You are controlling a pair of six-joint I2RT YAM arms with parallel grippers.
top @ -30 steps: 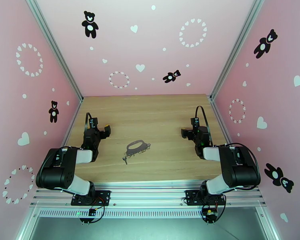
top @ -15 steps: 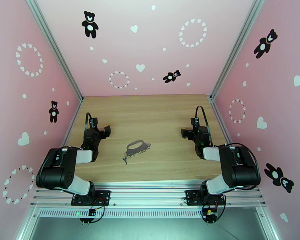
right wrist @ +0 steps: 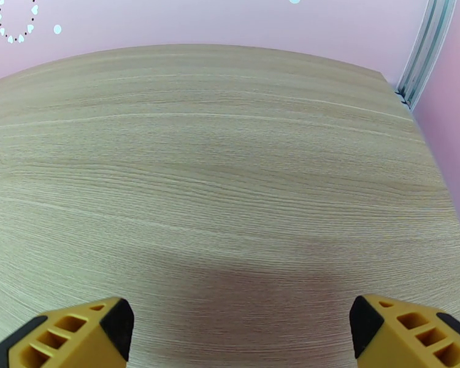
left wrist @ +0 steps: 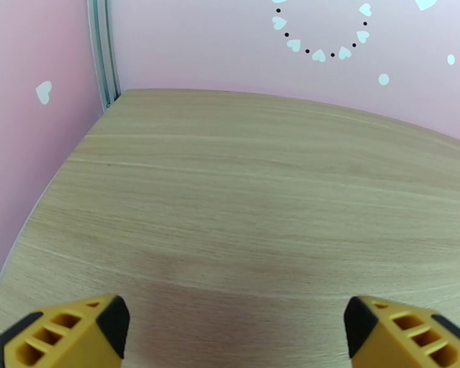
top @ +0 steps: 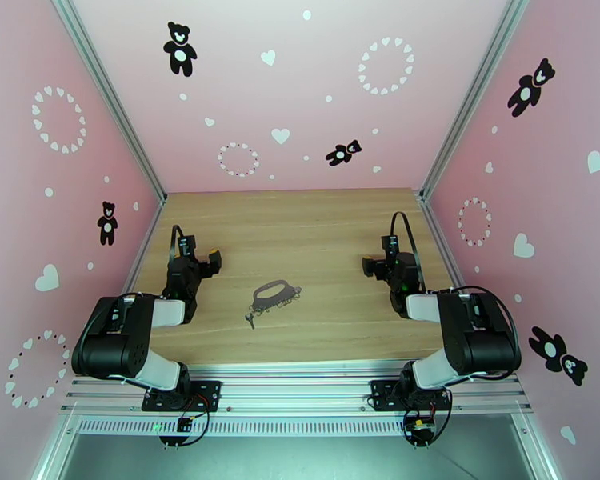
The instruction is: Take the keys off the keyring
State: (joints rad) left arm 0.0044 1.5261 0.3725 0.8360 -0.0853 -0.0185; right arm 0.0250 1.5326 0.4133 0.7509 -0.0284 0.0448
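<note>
Dark metal keyring (top: 271,293) is lying mid-table on the wooden tabletop (top: 324,226), with the keys (top: 252,318) sitting at its near-left end. The left gripper (left wrist: 236,333) and right gripper (right wrist: 239,333) are hovering well apart on either side, both spread wide and gripping nothing.

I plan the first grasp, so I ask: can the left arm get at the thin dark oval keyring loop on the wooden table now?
Probably yes. The thin dark oval keyring lies on the wooden table right of the left arm; nothing stands between them, and its jaws are open.
</note>
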